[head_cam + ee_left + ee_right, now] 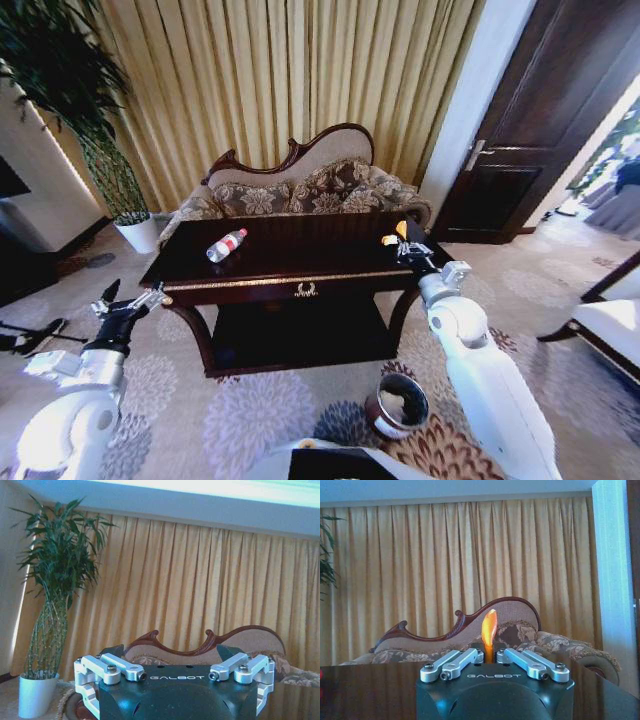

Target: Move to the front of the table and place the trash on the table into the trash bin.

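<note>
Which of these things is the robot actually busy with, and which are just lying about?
Job:
- dark glossy wooden table
- clear plastic bottle with red cap
- small orange piece, in the right gripper
- round dark brown trash bin

Just there:
- patterned carved-back sofa
- potted green plant
- left gripper, waiting open

Our right arm (480, 370) reaches forward and up, nearly straight, its wrist leading to the right gripper (403, 238), whose fingers are drawn together and pinch an orange piece (489, 628) that stands upright between them. Our left arm (75, 400) is bent and held low at our side, the left gripper (128, 298) spread wide, holding nothing.
</note>
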You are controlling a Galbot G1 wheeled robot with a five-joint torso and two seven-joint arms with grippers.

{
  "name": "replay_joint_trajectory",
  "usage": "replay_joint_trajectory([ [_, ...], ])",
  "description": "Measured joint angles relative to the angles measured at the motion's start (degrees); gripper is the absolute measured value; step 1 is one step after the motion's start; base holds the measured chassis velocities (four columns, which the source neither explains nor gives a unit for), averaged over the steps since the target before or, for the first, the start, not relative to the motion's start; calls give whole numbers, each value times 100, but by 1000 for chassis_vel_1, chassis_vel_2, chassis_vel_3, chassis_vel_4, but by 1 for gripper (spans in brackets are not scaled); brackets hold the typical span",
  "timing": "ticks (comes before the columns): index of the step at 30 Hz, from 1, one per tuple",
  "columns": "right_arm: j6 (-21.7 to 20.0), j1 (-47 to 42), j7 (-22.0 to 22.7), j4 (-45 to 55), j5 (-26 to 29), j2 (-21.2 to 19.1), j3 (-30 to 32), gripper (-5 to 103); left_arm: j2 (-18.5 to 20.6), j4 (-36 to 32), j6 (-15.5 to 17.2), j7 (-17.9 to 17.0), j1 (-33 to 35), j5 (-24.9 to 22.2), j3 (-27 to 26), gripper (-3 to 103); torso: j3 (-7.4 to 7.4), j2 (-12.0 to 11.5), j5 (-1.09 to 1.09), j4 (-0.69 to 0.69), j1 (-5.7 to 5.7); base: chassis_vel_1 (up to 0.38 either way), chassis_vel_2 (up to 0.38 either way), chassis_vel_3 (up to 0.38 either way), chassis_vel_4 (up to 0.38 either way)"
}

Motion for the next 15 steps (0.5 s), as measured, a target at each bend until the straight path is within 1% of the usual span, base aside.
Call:
replay_joint_trajectory([
  [3, -4, -42, 0, 20, -80, 46, -65, 7, -1, 1, -5, 4, 4, 0, -1, 100, -1, 1, -6, 1, -2, 299, -310, -268, 295],
  [7, -6, -90, 0, 5, -192, 130, -150, 7, -1, 4, -17, 12, 12, -7, -14, 100, -3, 4, -3, 1, -5, 220, -239, -204, 225],
  [10, -7, -136, 0, -90, -311, 190, -199, 7, -1, 5, -23, 15, 16, -15, -26, 100, -3, 6, -4, 1, -6, 96, -72, -72, 116],
  [12, -8, -256, 0, -368, -532, 291, -280, 7, -2, 5, -31, 19, 24, -23, -35, 100, -2, 4, -2, 1, -5, 0, 0, 0, 0],
  [13, -8, -256, 0, -368, -532, 291, -280, 7, -2, 5, -31, 19, 24, -23, -35, 100, -2, 4, -2, 1, -5, 0, 0, 0, 0],
  [15, -9, -395, 0, -743, -675, 437, -364, 7, -6, 7, -46, 22, 31, -32, -39, 100, 3, -4, -2, 1, 4, 0, 0, 0, 0],
])
